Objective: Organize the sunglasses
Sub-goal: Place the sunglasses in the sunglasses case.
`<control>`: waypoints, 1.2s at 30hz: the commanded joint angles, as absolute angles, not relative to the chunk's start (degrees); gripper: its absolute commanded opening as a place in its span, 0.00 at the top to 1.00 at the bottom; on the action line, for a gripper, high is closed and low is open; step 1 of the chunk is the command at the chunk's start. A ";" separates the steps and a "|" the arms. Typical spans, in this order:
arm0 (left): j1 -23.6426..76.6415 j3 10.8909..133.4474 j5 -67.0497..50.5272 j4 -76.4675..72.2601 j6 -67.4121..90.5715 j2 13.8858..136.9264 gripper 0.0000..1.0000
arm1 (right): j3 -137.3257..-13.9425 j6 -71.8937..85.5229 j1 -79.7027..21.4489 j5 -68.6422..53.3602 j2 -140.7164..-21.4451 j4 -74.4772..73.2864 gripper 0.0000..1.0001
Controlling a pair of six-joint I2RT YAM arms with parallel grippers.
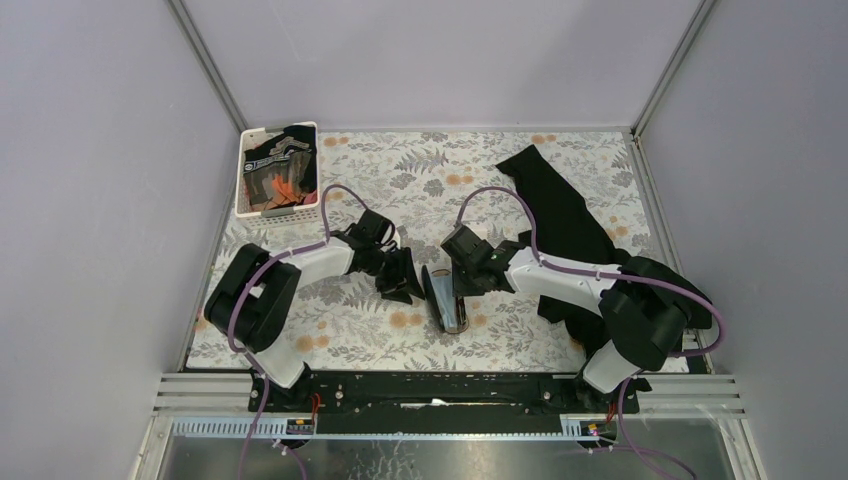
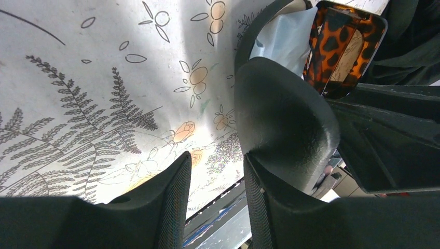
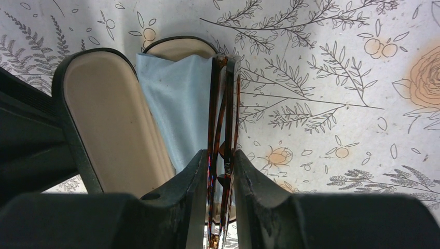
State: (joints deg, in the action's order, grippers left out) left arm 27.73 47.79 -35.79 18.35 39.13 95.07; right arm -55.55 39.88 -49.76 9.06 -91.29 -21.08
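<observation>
The sunglasses (image 3: 224, 104), folded, with a mottled amber-brown frame (image 2: 337, 46), stand on edge between the fingers of my right gripper (image 3: 220, 161), which is shut on them. They hang just over the open black glasses case (image 3: 109, 119), beside the light-blue cloth (image 3: 176, 104) lying in it. In the top view the case (image 1: 447, 305) stands between both arms, my right gripper (image 1: 462, 275) at its right. My left gripper (image 2: 215, 161) is open with nothing in its gap; its right finger rests against the case's black shell (image 2: 280, 114).
A white basket (image 1: 241, 180) with dark items stands at the back left. A black garment (image 1: 560, 210) lies along the right side, partly under the right arm. The metal rail (image 1: 450, 385) runs along the near edge of the flowered cloth.
</observation>
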 commanded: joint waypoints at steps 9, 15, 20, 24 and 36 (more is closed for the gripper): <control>28.04 50.27 -36.14 16.25 38.86 97.18 0.53 | -59.44 34.18 -50.69 11.52 -89.60 -24.90 0.77; 28.11 50.11 -36.07 16.43 38.58 97.47 0.53 | -59.02 31.38 -50.70 7.59 -89.69 -24.43 0.78; 28.04 50.10 -35.95 16.61 38.35 97.46 0.53 | -59.01 29.77 -50.71 5.98 -88.62 -24.07 0.77; 28.04 50.18 -36.03 16.61 38.23 97.56 0.53 | -59.49 29.53 -50.69 4.77 -87.92 -24.01 0.77; 28.05 50.04 -36.04 16.61 38.01 97.73 0.53 | -60.75 27.44 -50.71 4.62 -88.44 -25.10 0.77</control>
State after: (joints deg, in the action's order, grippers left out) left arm 27.73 49.06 -35.79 18.28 38.92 96.82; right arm -58.04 29.41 -50.06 4.93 -89.58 -24.03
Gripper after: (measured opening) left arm 0.466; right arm 0.282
